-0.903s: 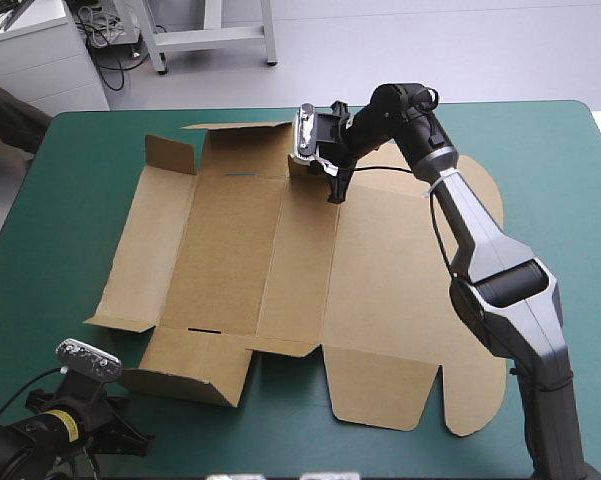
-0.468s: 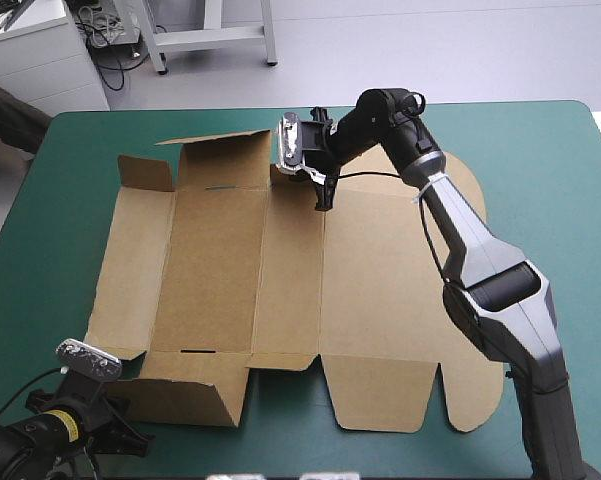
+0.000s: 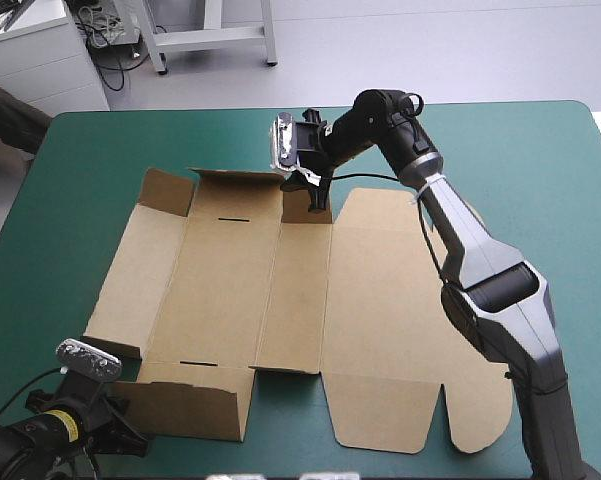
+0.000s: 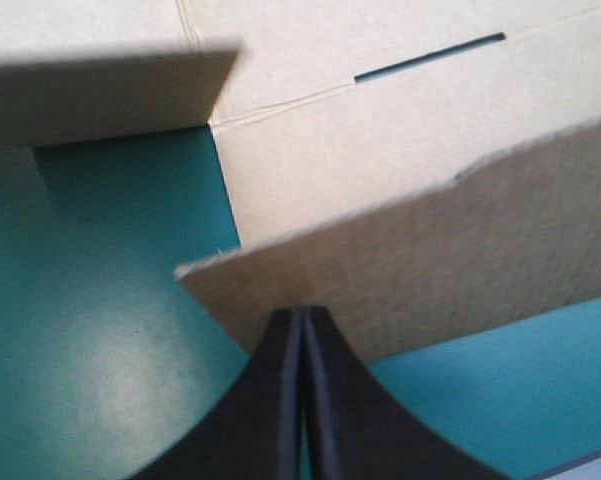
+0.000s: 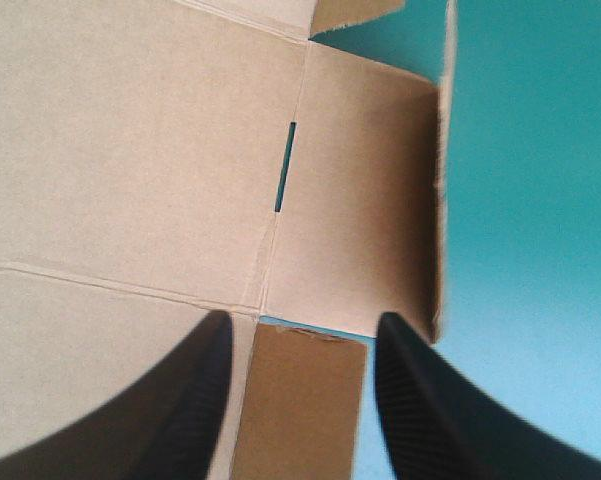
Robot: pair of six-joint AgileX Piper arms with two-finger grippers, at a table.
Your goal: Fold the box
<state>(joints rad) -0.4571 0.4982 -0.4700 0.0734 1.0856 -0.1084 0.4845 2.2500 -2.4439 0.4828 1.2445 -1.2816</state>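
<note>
box | brown cut board | mostly flat, left flaps raised | mid-table on teal-green cover

Free passage over bare teal-green table cover far and left of the flat brown cardboard box. Blocked low by raised far-left flap and near-left flap; grey-black right arm overhanging its right half.

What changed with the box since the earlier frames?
The box slid toward the table's near edge and straightened. The right gripper, at the box's far edge, shifted slightly left. The left gripper stayed at the near-left corner.
</note>
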